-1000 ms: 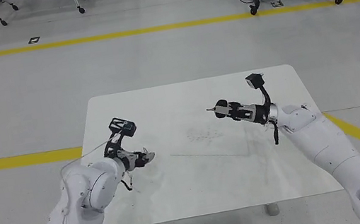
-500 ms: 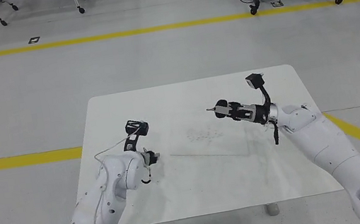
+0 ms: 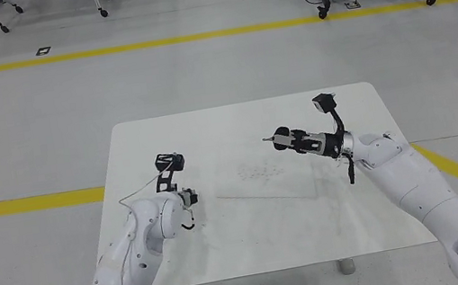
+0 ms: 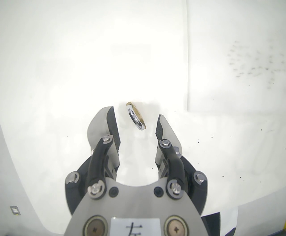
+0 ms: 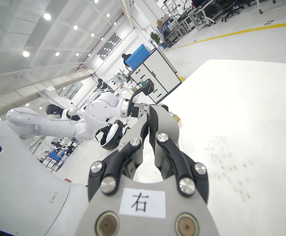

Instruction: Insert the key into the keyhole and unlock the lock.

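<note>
A small brass padlock (image 4: 135,116) with a chrome shackle lies on the white table (image 3: 260,219), near its left side. My left gripper (image 4: 135,113) is open, pointing down at the padlock, which sits just ahead of and between the fingertips, apart from both. The padlock (image 5: 176,117) also peeks out beside my right gripper's finger. My right gripper (image 3: 279,140) hovers above the table's right half, shut on a thin silver key (image 3: 266,140) whose tip sticks out toward the left arm. In the right wrist view the right gripper (image 5: 150,114) has its pads pressed together.
A transparent sheet (image 4: 234,55) with dark scuff marks (image 3: 260,172) covers the table's middle. The table's front edge and left corner lie close behind my left arm (image 3: 147,224). Yellow floor lines and carts lie beyond the table.
My left arm has swung in over the table and turned its gripper down toward the padlock. The right arm has held still with the key.
</note>
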Motion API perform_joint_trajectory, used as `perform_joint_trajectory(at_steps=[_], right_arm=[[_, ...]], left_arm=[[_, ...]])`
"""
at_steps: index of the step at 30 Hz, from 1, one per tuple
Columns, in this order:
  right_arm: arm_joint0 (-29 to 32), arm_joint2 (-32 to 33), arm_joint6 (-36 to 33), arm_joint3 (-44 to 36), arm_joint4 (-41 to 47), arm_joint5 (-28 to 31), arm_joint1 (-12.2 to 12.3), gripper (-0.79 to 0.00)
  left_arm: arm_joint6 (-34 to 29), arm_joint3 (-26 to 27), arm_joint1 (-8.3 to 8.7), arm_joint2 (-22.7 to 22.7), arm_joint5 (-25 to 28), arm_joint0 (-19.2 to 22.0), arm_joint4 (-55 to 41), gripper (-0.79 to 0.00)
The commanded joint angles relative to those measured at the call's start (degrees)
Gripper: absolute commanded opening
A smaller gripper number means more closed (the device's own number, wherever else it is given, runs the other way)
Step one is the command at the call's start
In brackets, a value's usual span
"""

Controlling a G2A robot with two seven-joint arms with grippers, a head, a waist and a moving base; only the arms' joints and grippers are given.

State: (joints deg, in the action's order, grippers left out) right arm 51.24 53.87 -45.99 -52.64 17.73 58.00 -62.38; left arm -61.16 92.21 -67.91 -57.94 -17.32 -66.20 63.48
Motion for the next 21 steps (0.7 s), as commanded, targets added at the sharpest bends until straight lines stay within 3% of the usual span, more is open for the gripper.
perform_joint_trajectory(at_steps=[1, 3, 4, 5, 6, 21], right_arm=[[0.0, 0.0, 0.0, 0.0, 0.0, 0.0, 0.0, -0.785], [0.0, 0.0, 0.0, 0.0, 0.0, 0.0, 0.0, -0.785], [0.0, 0.0, 0.0, 0.0, 0.0, 0.0, 0.0, -0.785], [0.0, 0.0, 0.0, 0.0, 0.0, 0.0, 0.0, -0.785], [0.0, 0.0, 0.0, 0.0, 0.0, 0.0, 0.0, -0.785], [0.0, 0.0, 0.0, 0.0, 0.0, 0.0, 0.0, -0.785]], left_arm=[[-0.35, -0.36, -0.17, 0.26, 0.06, 0.23, -0.22, -0.477], [-0.74, -0.57, -0.31, 0.54, 0.09, 0.39, -0.1, -0.536], [-0.91, -0.62, -0.37, 0.64, 0.11, 0.45, 0.02, -0.613], [-1.16, -0.65, -0.43, 0.74, 0.31, 0.47, -0.03, -0.745], [-1.58, -0.73, -0.47, 0.77, 0.44, 0.5, -0.03, -0.785], [-3.56, 1.0, -0.45, -0.52, 2.49, -0.9, 2.06, -0.785]])
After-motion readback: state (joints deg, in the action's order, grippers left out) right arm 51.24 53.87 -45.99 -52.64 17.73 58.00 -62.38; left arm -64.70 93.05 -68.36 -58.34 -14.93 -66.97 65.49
